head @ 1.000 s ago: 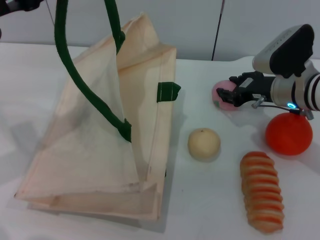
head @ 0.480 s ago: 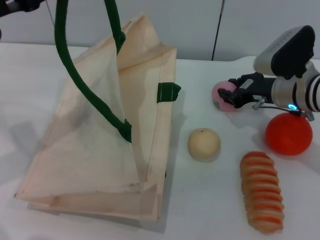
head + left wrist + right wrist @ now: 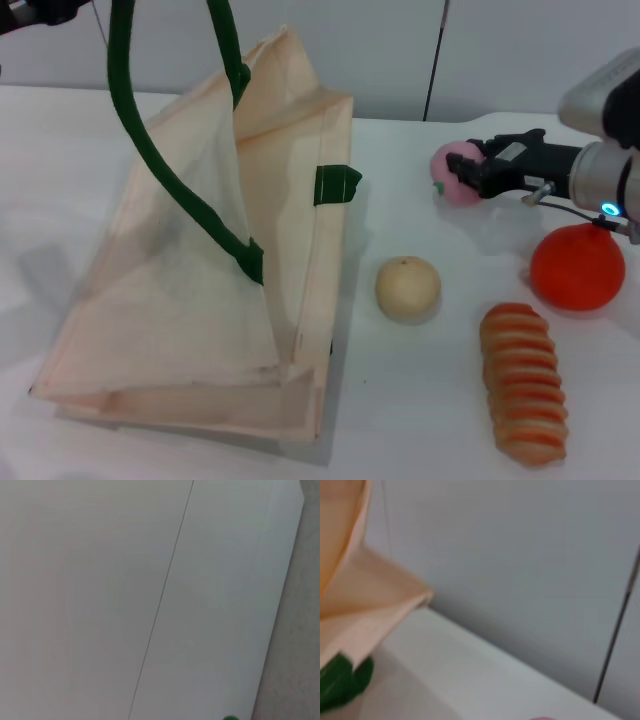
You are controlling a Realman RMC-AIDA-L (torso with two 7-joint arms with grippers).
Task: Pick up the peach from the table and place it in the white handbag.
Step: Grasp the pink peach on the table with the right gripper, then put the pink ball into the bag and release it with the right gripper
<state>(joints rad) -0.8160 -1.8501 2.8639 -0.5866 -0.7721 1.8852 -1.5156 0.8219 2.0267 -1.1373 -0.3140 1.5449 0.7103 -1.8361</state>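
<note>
The pale-pink peach [image 3: 448,178] is off the table at the back right, held between the black fingers of my right gripper [image 3: 468,172], which is shut on it. A sliver of the peach [image 3: 542,718] shows in the right wrist view. The white handbag [image 3: 200,270] stands on the left half of the table, its mouth facing the right. Its dark green handles [image 3: 130,110] are pulled up out of the picture. A dark part of my left arm [image 3: 35,10] shows at the top left corner. The handbag's edge [image 3: 355,605] also shows in the right wrist view.
A cream-yellow round fruit [image 3: 407,288] lies right of the handbag. A red round fruit [image 3: 577,267] sits under my right arm. A striped orange ridged piece [image 3: 523,396] lies at the front right. The white table [image 3: 420,420] ends at a grey wall behind.
My right gripper has risen with the peach, which has left the table. The handbag and the other fruits have not moved.
</note>
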